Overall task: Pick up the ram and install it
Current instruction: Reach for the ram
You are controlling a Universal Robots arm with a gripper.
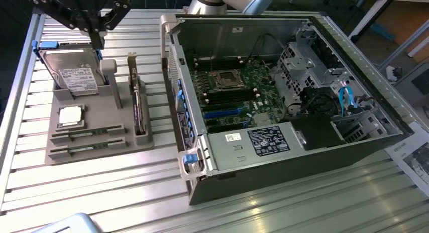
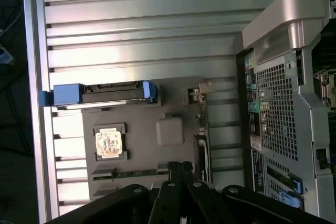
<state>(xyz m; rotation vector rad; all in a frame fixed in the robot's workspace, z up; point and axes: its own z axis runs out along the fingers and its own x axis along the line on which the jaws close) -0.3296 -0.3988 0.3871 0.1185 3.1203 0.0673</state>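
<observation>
Ram (image 1: 88, 132): long skinny green board with a row of small dark chips, seen mostly edge-on. Parked on its long edge in a slot of the gray holder (image 1: 94, 155), at the slotted end, just past the square silver CPU (image 1: 71, 116). Twin stick (image 1: 87, 146) in the next slot over, parallel, nearer the holder's outer edge, close by but not touching.

Long axis lying flat and running straight across the holder's width, parallel to that outer edge. One tip aimed at the side of the holder facing the open computer case (image 1: 268, 179), other tip at the opposite side. Same deal from the wrist view: thin greenish strip (image 2: 137, 172) sitting crosswise in the holder.

Gripper (image 1: 99, 44) hanging high over the holder's middle, toward the case side, well apart from the ram. Fingers (image 2: 174, 174) pinched narrow, pretty much together, gripping nothing.

Dark expansion card (image 1: 138, 110) standing upright along the holder's case-side edge. Case just beside the holder, side panel off, motherboard (image 1: 231, 90) in plain sight.
</observation>
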